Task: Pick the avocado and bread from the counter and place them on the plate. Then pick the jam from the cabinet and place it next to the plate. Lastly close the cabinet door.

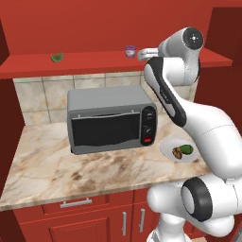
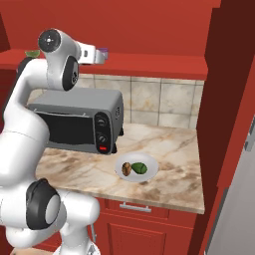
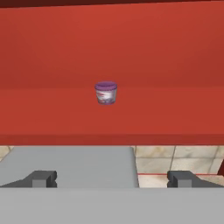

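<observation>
Facing the jaws (image 3: pixel 111 178) squarely, the jam (image 3: pixel 106 92) is seen straight ahead on the red cabinet (image 3: pixel 175 65) shelf, centred between the two tips but apart from them. The jaws are spread wide and hold nothing. The jar is small, upright, pale and smooth, with a purple top. The avocado (image 2: pixel 140 169) and bread (image 2: pixel 127 169) lie on the plate (image 2: pixel 149 162) on the marble bench (image 1: pixel 56 165).

One jam (image 3: pixel 106 92), one plate (image 2: pixel 149 174).
</observation>
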